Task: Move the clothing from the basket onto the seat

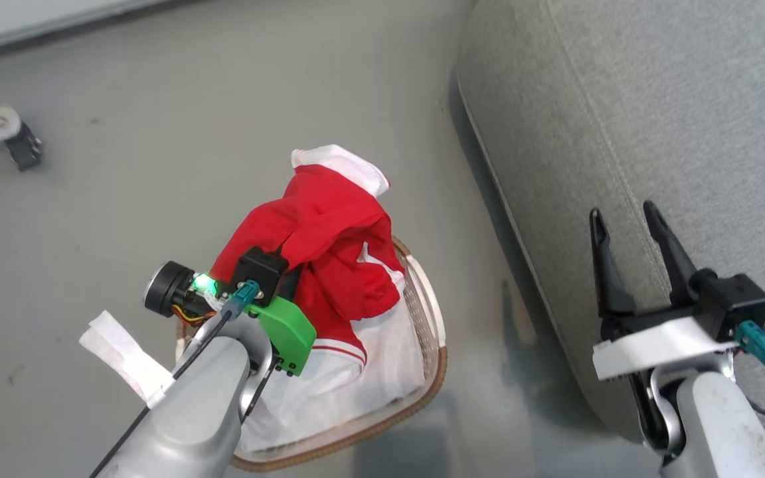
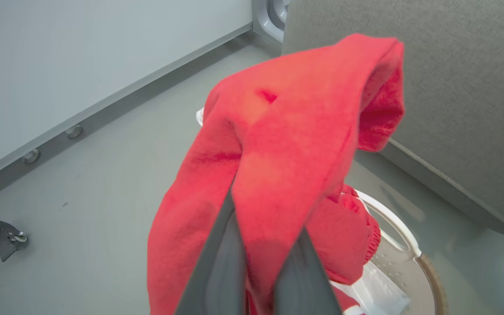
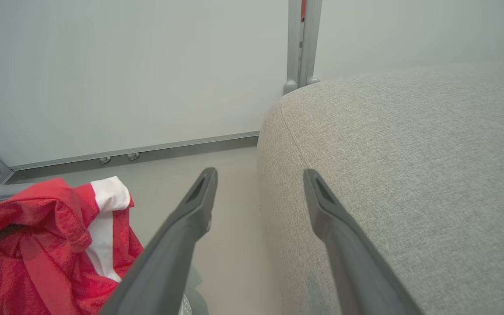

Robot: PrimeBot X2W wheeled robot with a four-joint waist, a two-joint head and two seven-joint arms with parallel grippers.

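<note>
My left end effector [image 2: 263, 232] is clamped on the clothing [image 1: 323, 226], bunched just above the basket [image 1: 432, 345], my right end effector [image 1: 623, 212] spread empty by the seat [image 1: 621, 99]; mid-lift, I judge, needing height, then a rightward carry.

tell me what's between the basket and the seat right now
Just a strip of bare grey floor, partly in shadow. The head view shows it running between the basket and the seat, which stand apart.
</note>
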